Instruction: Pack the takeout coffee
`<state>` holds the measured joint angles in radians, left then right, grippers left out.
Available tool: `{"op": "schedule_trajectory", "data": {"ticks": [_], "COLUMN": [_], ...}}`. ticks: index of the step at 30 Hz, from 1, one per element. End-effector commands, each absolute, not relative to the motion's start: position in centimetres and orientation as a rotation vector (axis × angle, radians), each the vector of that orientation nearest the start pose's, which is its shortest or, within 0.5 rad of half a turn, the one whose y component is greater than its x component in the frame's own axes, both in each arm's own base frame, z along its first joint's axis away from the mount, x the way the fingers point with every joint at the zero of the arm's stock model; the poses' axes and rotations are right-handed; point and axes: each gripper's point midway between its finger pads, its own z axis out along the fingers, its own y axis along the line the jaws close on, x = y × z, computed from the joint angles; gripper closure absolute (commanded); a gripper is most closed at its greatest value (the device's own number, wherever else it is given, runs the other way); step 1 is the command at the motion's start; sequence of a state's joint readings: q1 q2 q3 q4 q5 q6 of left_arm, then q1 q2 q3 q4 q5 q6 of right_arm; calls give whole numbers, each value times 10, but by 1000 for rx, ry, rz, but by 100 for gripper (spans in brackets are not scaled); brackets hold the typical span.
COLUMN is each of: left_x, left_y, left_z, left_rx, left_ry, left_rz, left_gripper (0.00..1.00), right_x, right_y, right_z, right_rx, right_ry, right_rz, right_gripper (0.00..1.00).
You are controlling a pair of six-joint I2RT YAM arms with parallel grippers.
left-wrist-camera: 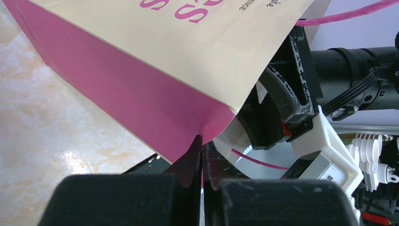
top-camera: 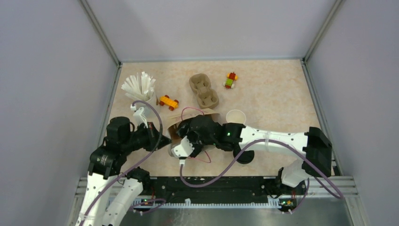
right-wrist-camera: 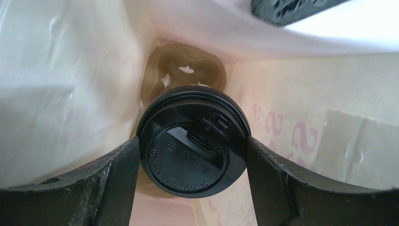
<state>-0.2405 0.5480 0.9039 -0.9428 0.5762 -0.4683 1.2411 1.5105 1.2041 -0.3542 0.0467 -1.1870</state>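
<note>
Two arms, top view: we see the left arm (top-camera: 117, 141) and right arm (top-camera: 273, 139) meet at the paper bag (top-camera: 173, 129); a lidless cup (top-camera: 235, 116) stands beside it.
Left wrist view: left gripper (left-wrist-camera: 202, 157) pinched tight on the bag's pink edge.
Right wrist view: right gripper (right-wrist-camera: 193, 141) inside the bag, jaws pressed on both sides of the lidded coffee cup (right-wrist-camera: 188, 160), a brown pulp tray (right-wrist-camera: 160, 66) beyond it.

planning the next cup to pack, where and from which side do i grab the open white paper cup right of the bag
Grip the open white paper cup by its round wall just under the rim, coming from its far right. It stands upright and unlidded, so the rim likely stiffens it there; the cream and pink paper bag and right arm crowd its near left.
</note>
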Motion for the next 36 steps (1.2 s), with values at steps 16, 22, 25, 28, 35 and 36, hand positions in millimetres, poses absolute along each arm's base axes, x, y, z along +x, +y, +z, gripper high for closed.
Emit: {"op": "schedule_trajectory", "data": {"ticks": [16,22,25,28,35,36], "left_x": [132,135,136,136,136,137], "left_y": [-143,-139,-139,-140,-140,-139], "left_z": [250,254,255,255,254,255], "left_rx": [99,38,22,13,0,-2], "left_ry": [2237,2238,2238,2242,2245,2244], "left_rz": [-991,-959,-966,-972,-973,-969], "left_gripper": [100,100,100,100,100,100], "right_x": [186,191,193,195,194,194], "right_y": [436,438,439,439,434,432], "right_z": [200,194,192,187,181,180], "right_rx": [-2066,-2041,-2031,-2037,-2059,-2059], "right_ry": [811,817,820,821,818,828], "right_rz": [62,48,35,25,14,16], "right_gripper": [34,34,34,34,34,34]}}
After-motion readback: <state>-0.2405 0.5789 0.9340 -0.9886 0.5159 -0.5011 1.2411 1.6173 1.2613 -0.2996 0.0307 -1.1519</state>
